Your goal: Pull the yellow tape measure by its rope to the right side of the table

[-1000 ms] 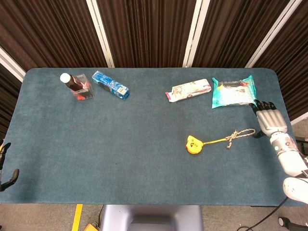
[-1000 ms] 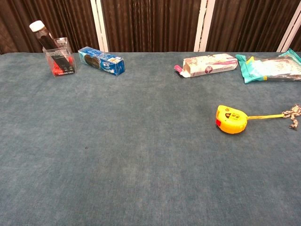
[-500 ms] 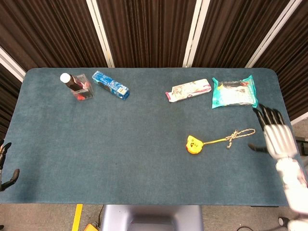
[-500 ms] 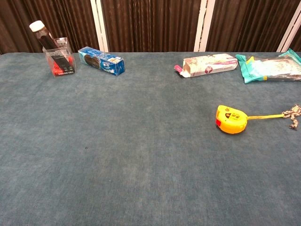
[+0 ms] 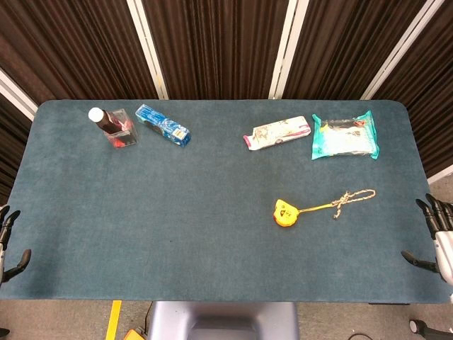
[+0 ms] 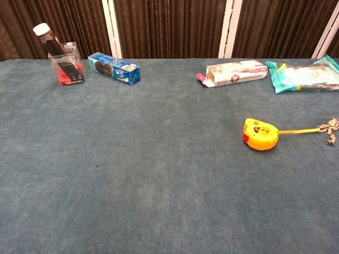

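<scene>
The yellow tape measure lies flat on the blue table right of centre. Its yellow strap runs right to a braided rope loop, which lies loose on the cloth. My right hand shows only in the head view, at the table's right edge, fingers spread and holding nothing, well clear of the rope. Just a few dark fingers of my left hand peek in at the far left edge, apart and empty.
Along the back stand a clear box with a dark bottle, a blue carton, a white-pink packet and a teal wipes pack. The table's right edge runs close to the rope's end.
My right hand has moved away from the rope's end and drawn back toward the table's near right edge. Tape measure and rope have stayed where they were.
</scene>
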Controlling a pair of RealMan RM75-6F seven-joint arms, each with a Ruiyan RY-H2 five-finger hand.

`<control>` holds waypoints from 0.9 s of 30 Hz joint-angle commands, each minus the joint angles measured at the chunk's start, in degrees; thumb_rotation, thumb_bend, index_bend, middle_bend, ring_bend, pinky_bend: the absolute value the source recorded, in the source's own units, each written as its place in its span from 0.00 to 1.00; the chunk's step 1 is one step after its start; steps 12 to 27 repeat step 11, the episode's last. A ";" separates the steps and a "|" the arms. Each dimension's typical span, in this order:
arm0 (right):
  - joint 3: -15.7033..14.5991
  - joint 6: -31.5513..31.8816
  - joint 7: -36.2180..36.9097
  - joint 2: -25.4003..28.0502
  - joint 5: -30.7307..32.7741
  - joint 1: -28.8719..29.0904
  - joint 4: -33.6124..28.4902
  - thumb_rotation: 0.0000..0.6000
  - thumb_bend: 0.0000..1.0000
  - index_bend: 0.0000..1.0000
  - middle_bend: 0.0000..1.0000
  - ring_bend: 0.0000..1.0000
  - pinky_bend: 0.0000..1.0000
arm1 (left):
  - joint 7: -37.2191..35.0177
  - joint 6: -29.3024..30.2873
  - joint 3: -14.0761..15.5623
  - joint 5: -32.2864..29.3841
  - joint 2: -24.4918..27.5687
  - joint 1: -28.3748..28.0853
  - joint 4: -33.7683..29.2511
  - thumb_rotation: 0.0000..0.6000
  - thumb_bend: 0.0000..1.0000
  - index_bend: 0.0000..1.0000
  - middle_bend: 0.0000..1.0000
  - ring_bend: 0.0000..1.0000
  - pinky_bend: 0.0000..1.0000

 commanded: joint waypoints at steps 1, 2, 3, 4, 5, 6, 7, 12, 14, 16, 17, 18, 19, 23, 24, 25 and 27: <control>0.17 -1.07 0.15 0.19 -0.09 -0.11 0.15 1.00 0.13 0.07 0.01 0.00 0.00 | 0.04 -0.18 0.17 0.24 0.05 -0.09 0.15 1.00 0.37 0.08 0.00 0.00 0.11; 0.21 -1.43 -0.04 0.30 -0.07 -0.10 0.22 1.00 0.13 0.07 0.01 0.00 0.00 | 0.09 -0.32 0.24 0.31 0.04 -0.15 0.17 1.00 0.37 0.08 0.00 0.00 0.11; 0.24 -1.78 -0.45 0.39 -0.08 -0.06 0.29 1.00 0.13 0.07 0.01 0.00 0.00 | 0.12 -0.47 0.28 0.36 0.09 -0.23 0.14 1.00 0.37 0.08 0.00 0.00 0.11; 0.19 -2.21 -0.99 0.58 -0.16 -0.07 0.22 1.00 0.13 0.08 0.01 0.00 0.00 | 0.08 -0.80 0.40 0.47 0.24 -0.36 0.02 1.00 0.37 0.08 0.00 0.00 0.11; 0.20 -2.40 -1.20 0.73 -0.23 -0.10 0.07 1.00 0.13 0.08 0.01 0.00 0.00 | 0.01 -1.05 0.49 0.55 0.31 -0.47 -0.04 1.00 0.37 0.08 0.00 0.00 0.11; 0.32 -2.46 -1.24 0.80 -0.25 -0.15 -0.10 1.00 0.13 0.08 0.01 0.00 0.00 | -0.04 -1.14 0.59 0.66 0.33 -0.49 -0.08 1.00 0.37 0.08 0.00 0.00 0.11; 0.46 -2.52 -1.21 0.90 -0.30 -0.22 -0.28 1.00 0.13 0.08 0.01 0.00 0.00 | -0.03 -1.19 0.59 0.63 0.30 -0.53 -0.08 1.00 0.37 0.08 0.00 0.00 0.11; 0.87 -2.74 -1.58 0.88 -0.56 -0.37 -0.31 1.00 0.13 0.09 0.01 0.00 0.00 | 0.21 -1.37 0.63 0.42 0.17 -0.56 -0.01 1.00 0.37 0.08 0.00 0.00 0.11; 0.87 -2.74 -1.58 0.88 -0.56 -0.37 -0.31 1.00 0.13 0.09 0.01 0.00 0.00 | 0.21 -1.37 0.63 0.42 0.17 -0.56 -0.01 1.00 0.37 0.08 0.00 0.00 0.11; 0.87 -2.74 -1.58 0.88 -0.56 -0.37 -0.31 1.00 0.13 0.09 0.01 0.00 0.00 | 0.21 -1.37 0.63 0.42 0.17 -0.56 -0.01 1.00 0.37 0.08 0.00 0.00 0.11; 0.87 -2.74 -1.58 0.88 -0.56 -0.37 -0.31 1.00 0.13 0.09 0.01 0.00 0.00 | 0.21 -1.37 0.63 0.42 0.17 -0.56 -0.01 1.00 0.37 0.08 0.00 0.00 0.11; 0.87 -2.74 -1.58 0.88 -0.56 -0.37 -0.31 1.00 0.13 0.09 0.01 0.00 0.00 | 0.21 -1.37 0.63 0.42 0.17 -0.56 -0.01 1.00 0.37 0.08 0.00 0.00 0.11; 0.87 -2.74 -1.58 0.88 -0.56 -0.37 -0.31 1.00 0.13 0.09 0.01 0.00 0.00 | 0.21 -1.37 0.63 0.42 0.17 -0.56 -0.01 1.00 0.37 0.08 0.00 0.00 0.11; 0.87 -2.74 -1.58 0.88 -0.56 -0.37 -0.31 1.00 0.13 0.09 0.01 0.00 0.00 | 0.21 -1.37 0.63 0.42 0.17 -0.56 -0.01 1.00 0.37 0.08 0.00 0.00 0.11; 0.87 -2.74 -1.58 0.88 -0.56 -0.37 -0.31 1.00 0.13 0.09 0.01 0.00 0.00 | 0.21 -1.37 0.63 0.42 0.17 -0.56 -0.01 1.00 0.37 0.08 0.00 0.00 0.11; 0.87 -2.74 -1.58 0.88 -0.56 -0.37 -0.31 1.00 0.13 0.09 0.01 0.00 0.00 | 0.21 -1.37 0.63 0.42 0.17 -0.56 -0.01 1.00 0.37 0.08 0.00 0.00 0.11; 0.87 -2.74 -1.58 0.88 -0.56 -0.37 -0.31 1.00 0.13 0.09 0.01 0.00 0.00 | 0.21 -1.37 0.63 0.42 0.17 -0.56 -0.01 1.00 0.37 0.08 0.00 0.00 0.11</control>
